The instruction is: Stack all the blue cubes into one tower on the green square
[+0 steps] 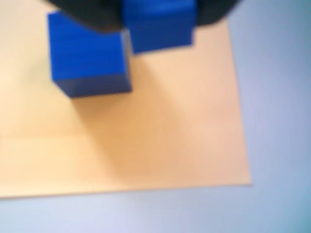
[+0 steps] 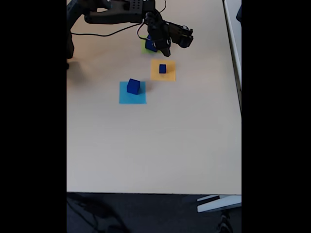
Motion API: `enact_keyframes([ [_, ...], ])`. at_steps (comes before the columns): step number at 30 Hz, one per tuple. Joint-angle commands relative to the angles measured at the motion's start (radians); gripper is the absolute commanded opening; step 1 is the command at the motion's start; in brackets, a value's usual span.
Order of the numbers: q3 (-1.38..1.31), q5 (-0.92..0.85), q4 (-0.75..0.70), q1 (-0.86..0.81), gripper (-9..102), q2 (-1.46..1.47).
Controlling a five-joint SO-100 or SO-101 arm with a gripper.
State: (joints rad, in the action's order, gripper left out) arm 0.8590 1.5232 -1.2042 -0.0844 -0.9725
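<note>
Blue cubes (image 2: 162, 69) look rigid and light, so I'd pinch opposite flat sides; my gripper (image 2: 163, 48) seems clamped on one (image 1: 158, 24), though it's blurry.

In the fixed view, the flat orange-yellow paper square (image 2: 163, 70) served as landmark on the pale worktop (image 2: 155, 141). A small dark blue solid cube (image 2: 163, 69) sat on it. Down-left of it lay the flat light blue paper square (image 2: 132, 95), carrying a larger dark blue cube (image 2: 133, 86). Up-left of it lay the yellow-green paper square (image 2: 144, 47), with another dark blue cube (image 2: 150, 44) above it.
</note>
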Motion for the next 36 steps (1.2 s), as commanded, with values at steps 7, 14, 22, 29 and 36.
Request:
enact_keyframes([
  [7, 0.028, -0.034, 0.064, -0.048, 1, -0.026],
  [14, 0.031, -0.031, 0.064, -0.055, 1, -0.006],
  [22, 0.094, 0.006, 0.078, -0.055, 1, -0.006],
  [29, 0.103, 0.006, 0.08, -0.067, 2, -0.002],
  [36, 0.103, 0.006, 0.092, -0.066, 2, 0.014],
])
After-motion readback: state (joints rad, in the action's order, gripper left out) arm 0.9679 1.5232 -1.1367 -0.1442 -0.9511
